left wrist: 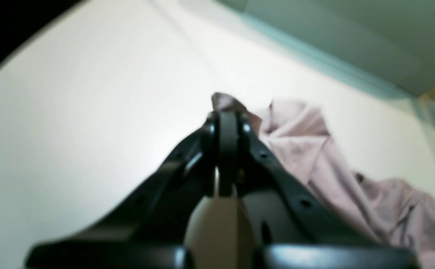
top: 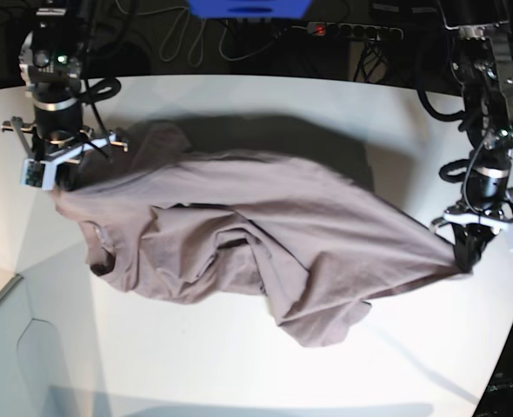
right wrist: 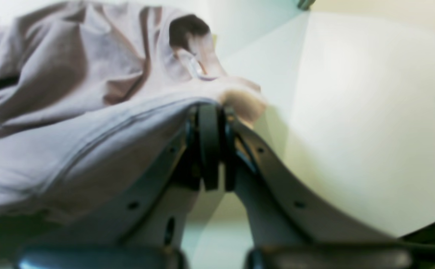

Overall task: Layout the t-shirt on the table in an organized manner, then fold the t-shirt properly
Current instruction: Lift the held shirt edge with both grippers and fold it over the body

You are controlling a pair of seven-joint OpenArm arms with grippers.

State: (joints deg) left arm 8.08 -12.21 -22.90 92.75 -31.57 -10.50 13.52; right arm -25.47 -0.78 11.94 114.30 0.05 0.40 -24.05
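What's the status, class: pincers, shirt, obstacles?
Left pincer shut on shirt edge. Right pincer shut on opposite edge. Shirt stretched between them over table, middle still rumpled. Nothing in the way.

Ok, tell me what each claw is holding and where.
Both hold the shirt, stretched between them. Left claw pinches one end's edge; right claw pinches the opposite edge, near the collar.

Both wrist views are soft and out of focus, with blur heaviest on the dark finger frames nearest the lens and curved distortion toward the edges. Beyond the jaws, the table (left wrist: 90, 112) is overexposed to glare. The base view is sharper and lit from the front; the t-shirt (top: 265, 234) casts a shadow behind it.
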